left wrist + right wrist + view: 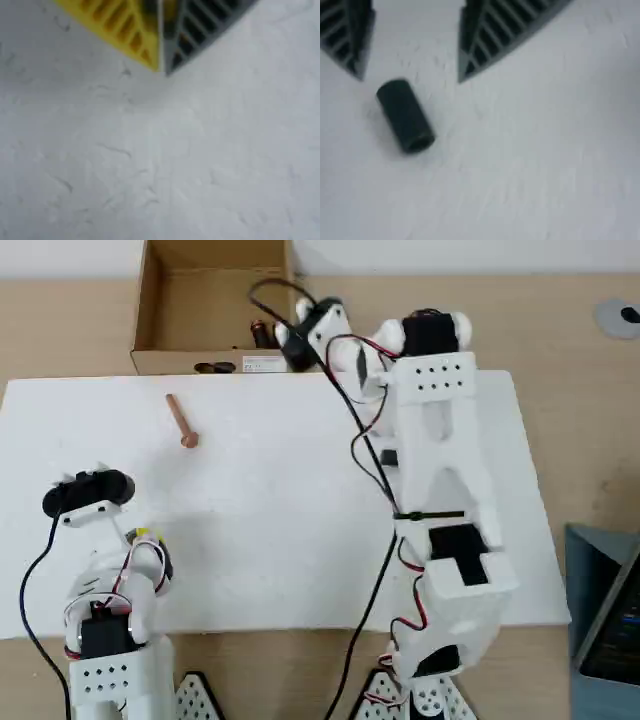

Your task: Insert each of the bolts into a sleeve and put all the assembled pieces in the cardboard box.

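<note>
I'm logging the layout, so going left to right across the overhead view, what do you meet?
In order: left arm → copper-coloured bolt → right arm → grey disc. The cardboard box spans across the bolt's position, so it is left out.

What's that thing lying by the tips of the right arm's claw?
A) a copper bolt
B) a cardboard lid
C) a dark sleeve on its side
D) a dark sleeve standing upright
C: the right wrist view shows a dark sleeve lying on its side on the white mat, one open end showing, just off the open right gripper.
</note>
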